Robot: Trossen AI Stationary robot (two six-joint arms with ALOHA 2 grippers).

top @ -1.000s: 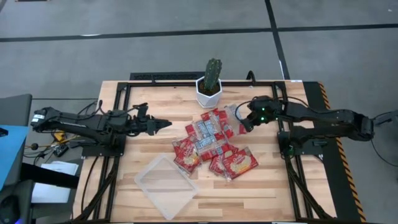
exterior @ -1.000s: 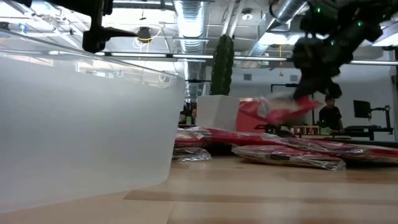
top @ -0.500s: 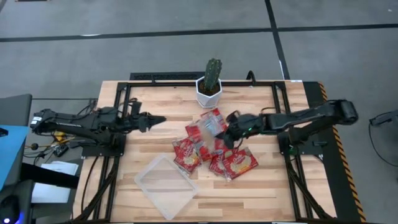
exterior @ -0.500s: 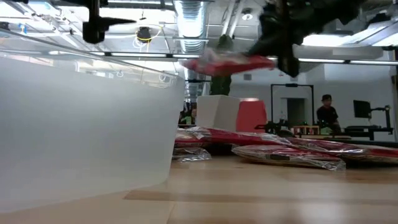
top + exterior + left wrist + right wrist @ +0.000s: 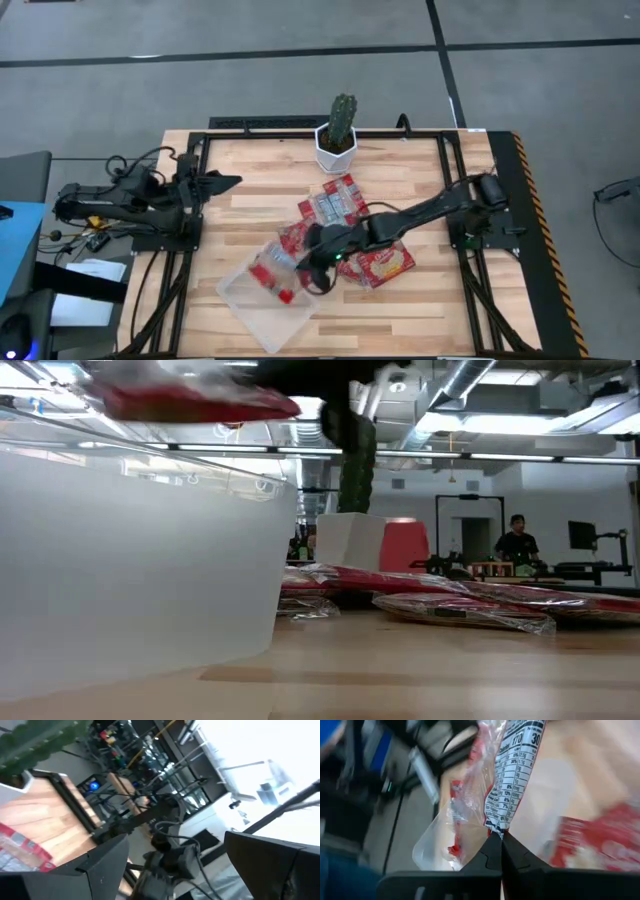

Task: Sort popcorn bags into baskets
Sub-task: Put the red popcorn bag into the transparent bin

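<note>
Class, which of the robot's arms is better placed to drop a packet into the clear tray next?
The right. Its gripper is shut on a packet above the clear tray; the left gripper hangs open, away.

high: overhead, straight down, whole table [image 5: 420,300] | low: tabletop level, tight against clear tray [image 5: 130,570], facing room | wrists: close past own fingers | shared by high and low: cactus pot [image 5: 337,148]

popcorn bag [image 5: 272,272]: held above clear basket [image 5: 250,312] | others [image 5: 335,205]: piled mid-table
</note>
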